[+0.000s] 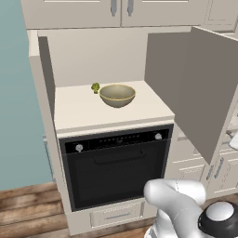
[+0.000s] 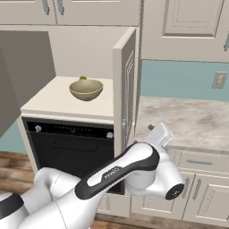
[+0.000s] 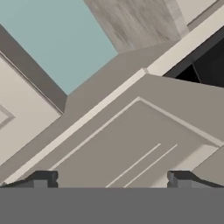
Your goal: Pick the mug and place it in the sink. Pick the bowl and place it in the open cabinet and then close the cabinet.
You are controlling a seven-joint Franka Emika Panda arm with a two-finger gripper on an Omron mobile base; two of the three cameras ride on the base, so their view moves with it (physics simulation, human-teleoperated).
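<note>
On the left, the cabinet's left door (image 1: 46,79) stands swung open. Inside the cabinet (image 1: 107,60), on its cream shelf above the black oven (image 1: 116,162), the olive-tan bowl (image 1: 117,95) sits upright, with a small green broccoli (image 1: 95,87) just beside it on its far left. To the right, the right door (image 2: 127,89) stands open, and my gripper (image 3: 111,177) faces its raised panel, jaws spread wide and empty. Pushing off-centre, my fingers might slip off the panel, leaving the door ajar, or my arm might jam against the counter (image 2: 192,120).

Spread wide, two dark fingertips (image 3: 43,178) flank a cream raised-panel cabinet door (image 3: 131,144) mid-frame; pale teal wall (image 3: 57,39) upper left.
</note>
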